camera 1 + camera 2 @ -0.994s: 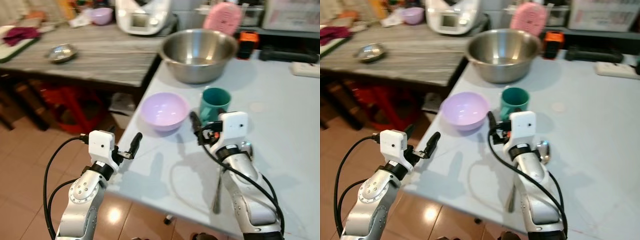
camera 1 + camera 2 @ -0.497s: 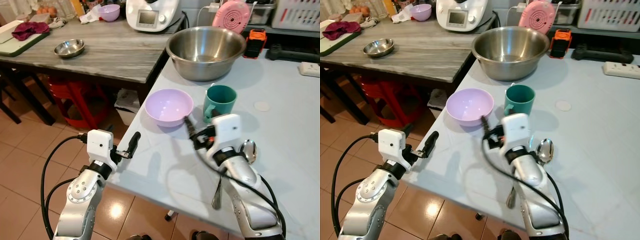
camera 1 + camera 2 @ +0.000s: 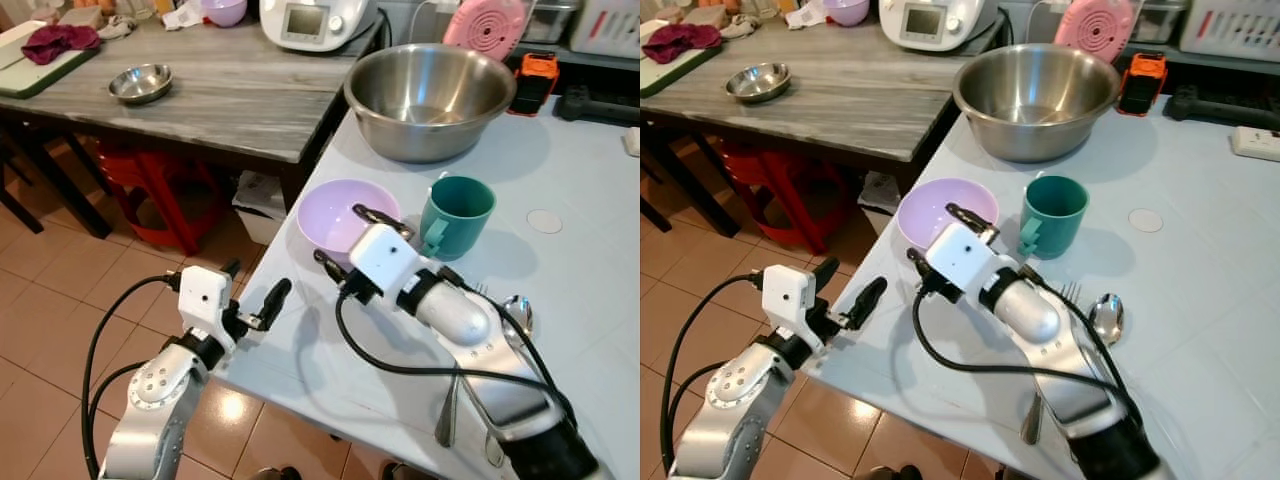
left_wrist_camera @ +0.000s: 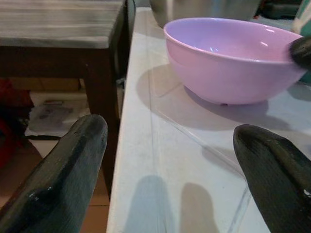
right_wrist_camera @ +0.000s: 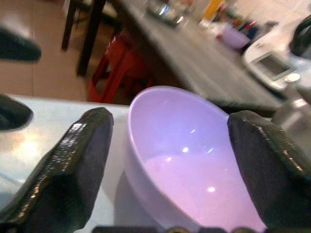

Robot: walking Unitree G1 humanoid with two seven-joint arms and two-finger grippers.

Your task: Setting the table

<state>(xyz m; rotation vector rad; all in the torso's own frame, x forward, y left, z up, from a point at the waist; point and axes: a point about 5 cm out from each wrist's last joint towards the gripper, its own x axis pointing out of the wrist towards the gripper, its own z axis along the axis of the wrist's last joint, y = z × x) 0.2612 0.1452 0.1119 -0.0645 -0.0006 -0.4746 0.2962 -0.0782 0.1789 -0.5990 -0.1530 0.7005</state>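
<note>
The lilac bowl point(image 3: 343, 213) is the reference landmark. It sits empty and upright near the corner of the light table point(image 3: 560, 270), with the teal mug point(image 3: 455, 215) just beside it and the large steel bowl point(image 3: 428, 84) beyond it. A spoon point(image 3: 1107, 317) and a fork point(image 3: 1071, 293) lie on the table beside the right arm.

The right gripper point(image 5: 167, 160) is at the bowl's near rim, fingers spread wide, 1 on each side of the rim; it holds nothing and has not closed. The left gripper point(image 3: 252, 298) hovers at the table edge short of the bowl, jaws wide open and empty.

Judged step: approach to grasp the bowl. The next move calls for setting 1 finger inside and 1 outside the rim, then closing firmly, since the smooth wall may slip.
</note>
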